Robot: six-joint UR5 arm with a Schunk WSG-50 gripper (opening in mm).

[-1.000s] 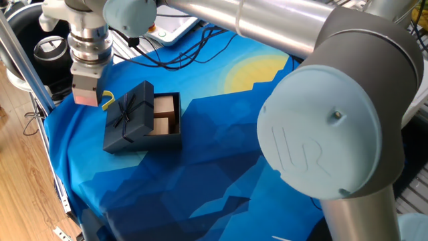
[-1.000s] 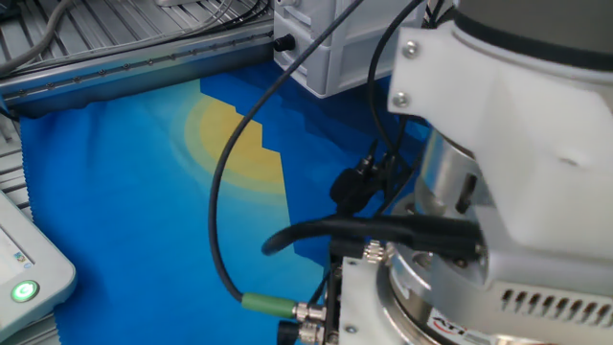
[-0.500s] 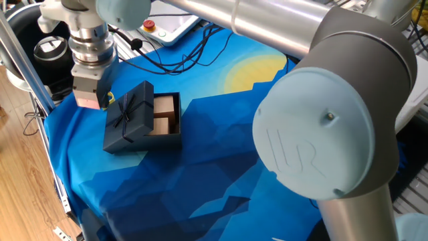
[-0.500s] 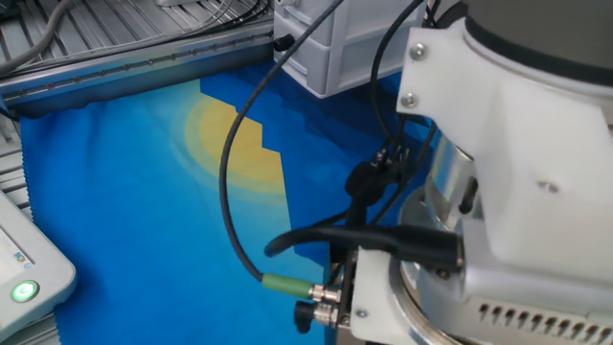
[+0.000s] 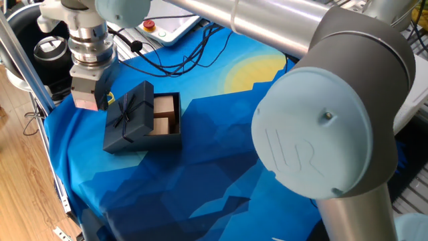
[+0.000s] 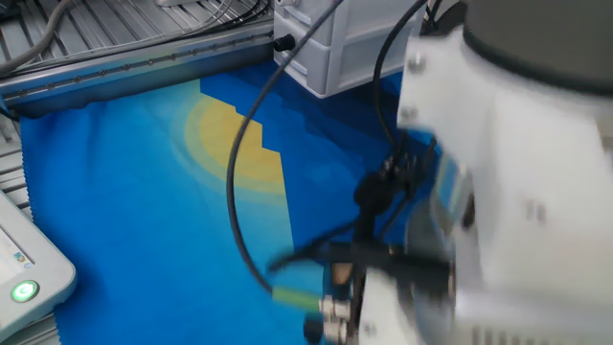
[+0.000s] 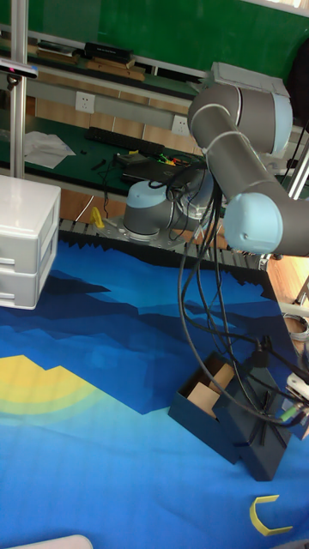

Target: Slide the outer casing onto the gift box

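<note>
Claw [image 5: 85,100] nearer — outer casing [image 5: 128,116] half-on.

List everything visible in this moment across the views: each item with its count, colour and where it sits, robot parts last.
outer casing: one, dark navy with ribbon bow, partly over the gift box.
gift box: one, navy outside, tan compartments exposed on one side.
yellow hook: one, on the cloth near the casing.
tablecloth: one, blue with a yellow sun patch, covering the table.
drawer unit: one, white, at a cloth corner.
control box: one, white with a green light, at the cloth edge.
cables: several, black, trailing over the cloth.
arm: one, grey with pale blue caps.
hand: one, beside the casing; fingers not discernible.
</note>
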